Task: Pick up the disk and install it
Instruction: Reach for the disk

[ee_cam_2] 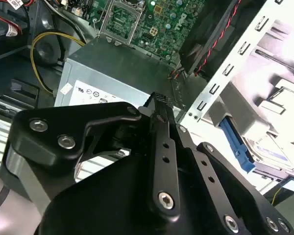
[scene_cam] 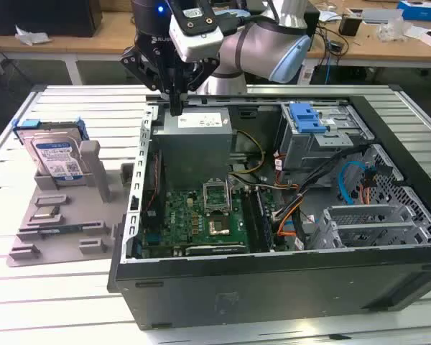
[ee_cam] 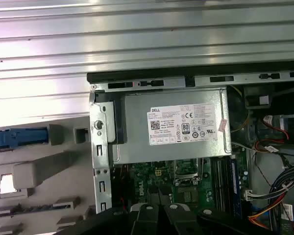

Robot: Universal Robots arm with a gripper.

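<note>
The disk (scene_cam: 57,157), silver-grey with a white-and-blue label and blue side rails, stands upright in a grey holder (scene_cam: 65,223) on the exterior view's left. In the second wrist view the disk (ee_cam_2: 277,147) shows past the case wall, and in the first wrist view the blue rail of the disk (ee_cam: 17,138) is seen edge-on. My gripper (scene_cam: 176,108) hangs over the back corner of the open computer case (scene_cam: 273,287), above the grey power supply box (scene_cam: 194,144). Its fingers (ee_cam_2: 160,105) are shut with nothing between them. The gripper (ee_cam: 159,210) is well apart from the disk.
The case lies open on a slatted metal table (scene_cam: 72,302), showing the green motherboard (scene_cam: 194,215), cables and metal drive cages (scene_cam: 373,223). A blue ridged plastic tab (scene_cam: 307,117) sits on the upper drive bay. The case's side wall (ee_cam: 100,147) stands between gripper and holder.
</note>
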